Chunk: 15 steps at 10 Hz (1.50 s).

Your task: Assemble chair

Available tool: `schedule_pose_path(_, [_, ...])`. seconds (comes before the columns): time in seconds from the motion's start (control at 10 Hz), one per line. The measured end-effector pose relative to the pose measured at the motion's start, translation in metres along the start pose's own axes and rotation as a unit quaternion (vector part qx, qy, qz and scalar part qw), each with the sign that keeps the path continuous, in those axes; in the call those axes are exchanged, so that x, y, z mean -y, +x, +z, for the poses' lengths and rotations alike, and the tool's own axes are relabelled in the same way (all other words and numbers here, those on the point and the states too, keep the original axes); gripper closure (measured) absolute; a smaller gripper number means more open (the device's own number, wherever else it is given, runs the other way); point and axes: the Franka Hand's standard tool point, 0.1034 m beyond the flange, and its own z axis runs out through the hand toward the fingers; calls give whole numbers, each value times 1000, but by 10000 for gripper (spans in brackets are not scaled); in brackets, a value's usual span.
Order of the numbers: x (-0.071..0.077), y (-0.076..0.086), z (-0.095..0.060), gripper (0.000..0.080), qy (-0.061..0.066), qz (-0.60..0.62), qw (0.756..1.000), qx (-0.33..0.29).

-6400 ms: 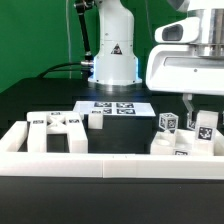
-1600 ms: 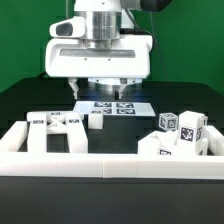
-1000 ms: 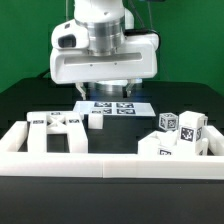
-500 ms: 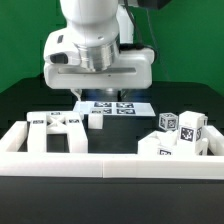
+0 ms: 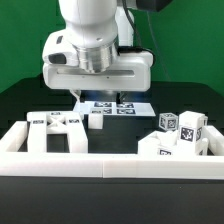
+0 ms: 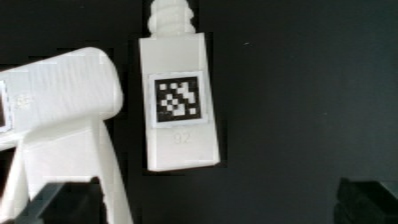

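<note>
The gripper (image 5: 101, 96), a broad, smooth white housing, hangs over the back of the black table (image 5: 30, 100) with its jaws spread wide and nothing between them. In the wrist view its two dark fingertips (image 6: 50, 203) sit at opposite edges of the picture. The chair lies in loose matte-white plastic parts. A flat frame piece (image 5: 55, 128) with square openings and small tags is at the exterior view's left, and a short block (image 5: 97, 120) lies just beside it. A heap of blocky cubes (image 5: 182, 132) with black-and-white tags on their faces is at the exterior view's right, well apart from the other parts. Behind the block lies the thin, flat marker board (image 5: 118, 108). A long low rail (image 5: 110, 165) runs across the front. From the wrist, a long rectangular bar (image 6: 178, 100) lies flat on the dark surface, carrying one square tag and ending in a ribbed peg (image 6: 169, 14). A rounded white slab (image 6: 63, 95) lies close beside it, not touching.
</note>
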Motion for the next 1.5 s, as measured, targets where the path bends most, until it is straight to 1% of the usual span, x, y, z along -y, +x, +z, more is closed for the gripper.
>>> schedule_pose_path(0.2, [1, -1, 0, 150, 1, 3, 1000, 9])
schedule_pose_path(0.3, [1, -5, 2, 150, 2, 3, 1000, 29])
schedule_pose_path(0.4, [1, -8, 5, 150, 2, 3, 998, 68])
schedule_pose_path(0.5, [0, 0, 8, 150, -1, 3, 997, 81])
schedule_pose_path(0.6, [-2, -3, 11, 150, 1, 5, 994, 109])
schedule_pose_path(0.7, [-4, 1, 15, 150, 0, 7, 993, 117])
schedule_pose_path(0.8, [-2, 3, 15, 150, -2, 5, 994, 110])
schedule_pose_path(0.9, [-2, 4, 16, 150, -3, 5, 994, 110])
schedule_pose_path(1.1, [-3, 3, 25, 150, -5, 6, 993, 121])
schedule_pose_path(1.2, [-4, 3, 26, 150, -5, 6, 993, 121])
schedule_pose_path(1.3, [-4, -1, 27, 150, -4, 6, 991, 135])
schedule_pose_path(1.4, [-4, -6, 28, 150, -1, 8, 985, 174])
schedule_pose_path(1.5, [-4, 0, 29, 150, -4, 7, 984, 177])
